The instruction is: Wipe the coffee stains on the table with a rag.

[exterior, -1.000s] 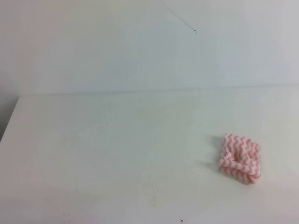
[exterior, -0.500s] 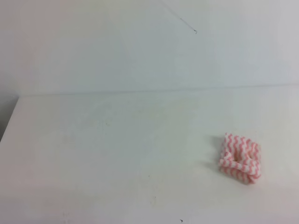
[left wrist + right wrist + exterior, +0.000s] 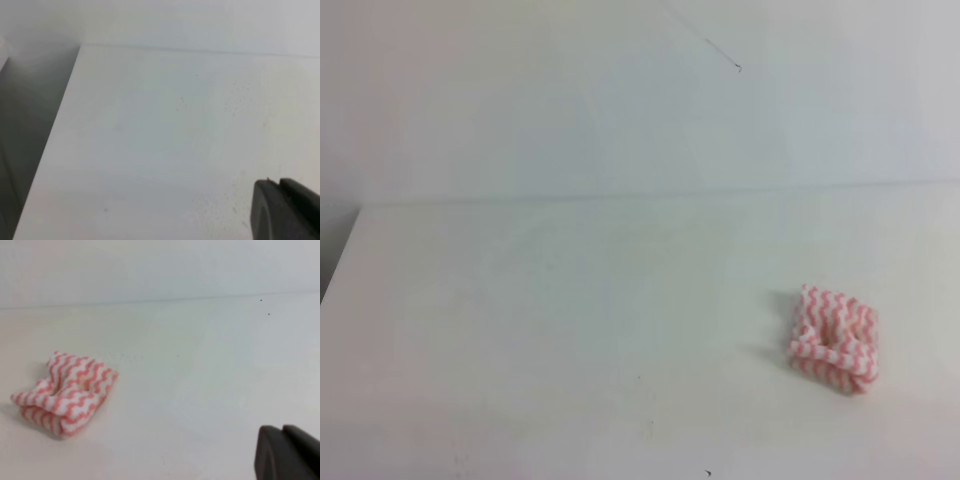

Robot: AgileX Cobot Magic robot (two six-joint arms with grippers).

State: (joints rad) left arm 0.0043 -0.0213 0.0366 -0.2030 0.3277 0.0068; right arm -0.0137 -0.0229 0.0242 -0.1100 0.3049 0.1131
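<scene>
The rag [image 3: 833, 338], a folded cloth with pink-and-white zigzag stripes, lies on the white table [image 3: 570, 300] at the right. It also shows at the left of the right wrist view [image 3: 65, 391]. No coffee stains are in view. My right gripper [image 3: 282, 429] is shut and empty, well to the right of the rag and nearer the camera. In the left wrist view my left gripper [image 3: 278, 183] hovers over bare table [image 3: 150, 125], its dark fingers pressed together with nothing between them. Neither gripper appears in the high view.
A pale wall [image 3: 620, 100] rises behind the table. The table's left edge [image 3: 60, 125] drops to a dark gap. Faint small specks [image 3: 645, 430] dot the surface near the front.
</scene>
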